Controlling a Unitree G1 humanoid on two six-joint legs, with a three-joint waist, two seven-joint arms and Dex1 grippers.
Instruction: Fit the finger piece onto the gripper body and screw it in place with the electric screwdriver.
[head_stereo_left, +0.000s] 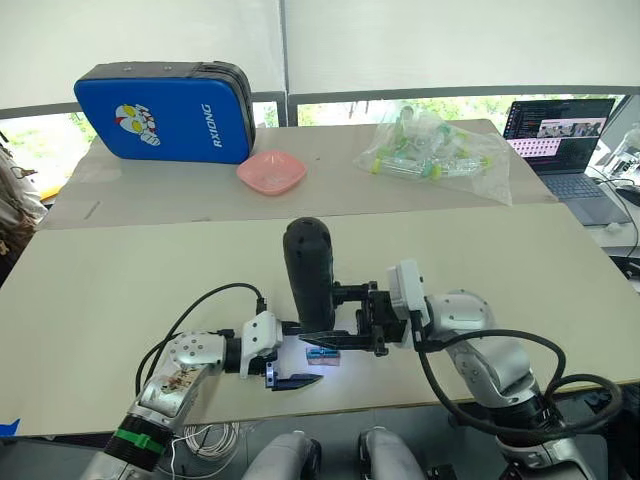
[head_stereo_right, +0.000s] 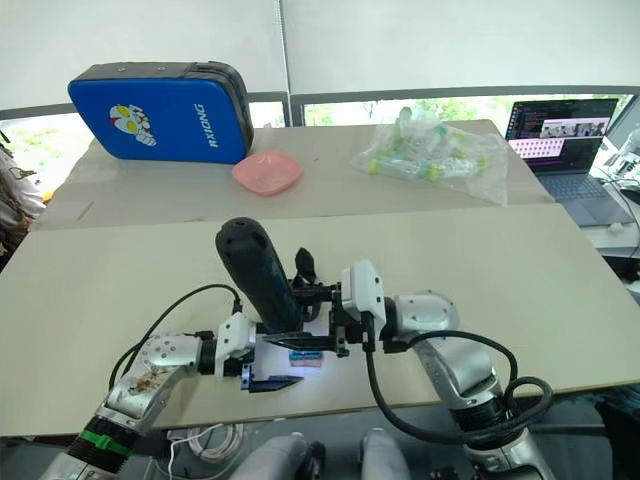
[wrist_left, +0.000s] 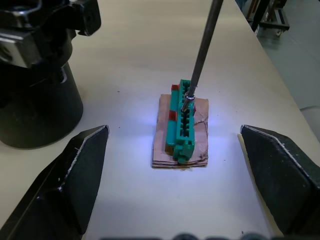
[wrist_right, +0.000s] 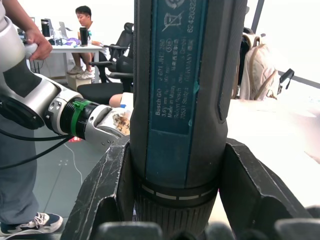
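The pale beige table (head_stereo_left: 120, 300) carries a small green-and-tan block (wrist_left: 182, 130) near its front edge, with the gripper body (wrist_left: 35, 75) standing just beside it, and a blue case (head_stereo_left: 165, 110), pink dish (head_stereo_left: 271, 171), bag of tubes (head_stereo_left: 435, 148) and laptop (head_stereo_left: 565, 140) along the far edge.

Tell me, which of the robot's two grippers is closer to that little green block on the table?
Left. The left gripper hangs open just short of the green block, a finger off to each side. The right gripper is shut on the electric screwdriver, whose metal bit touches the block.
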